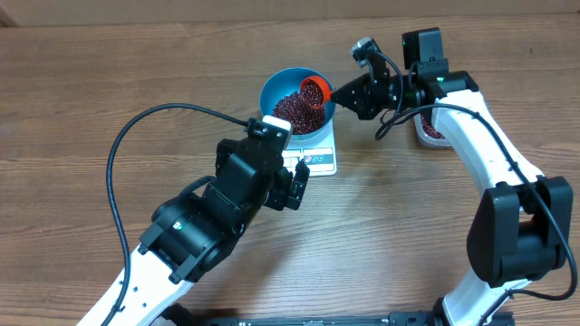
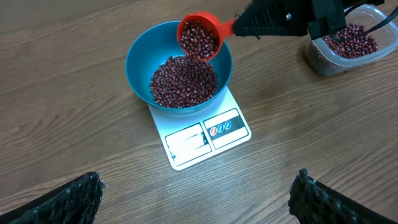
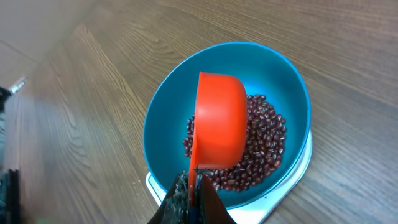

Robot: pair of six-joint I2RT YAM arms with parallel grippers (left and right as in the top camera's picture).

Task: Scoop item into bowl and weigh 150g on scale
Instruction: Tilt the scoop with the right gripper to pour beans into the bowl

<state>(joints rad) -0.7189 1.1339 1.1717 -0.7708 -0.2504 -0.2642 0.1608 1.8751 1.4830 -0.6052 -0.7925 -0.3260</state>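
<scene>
Beans [image 2: 183, 84], small, dark maroon, heaped in blue bowl [image 2: 137, 62] on scale [image 2: 186, 146]

Notebook, hardware: you have two arms in white shells with black joint housings. Your left arm [image 1: 204, 222] trails a looping black cable [image 1: 113, 167]; your right arm [image 1: 476, 136] sheds a thin black wire [image 1: 385, 127].
</scene>
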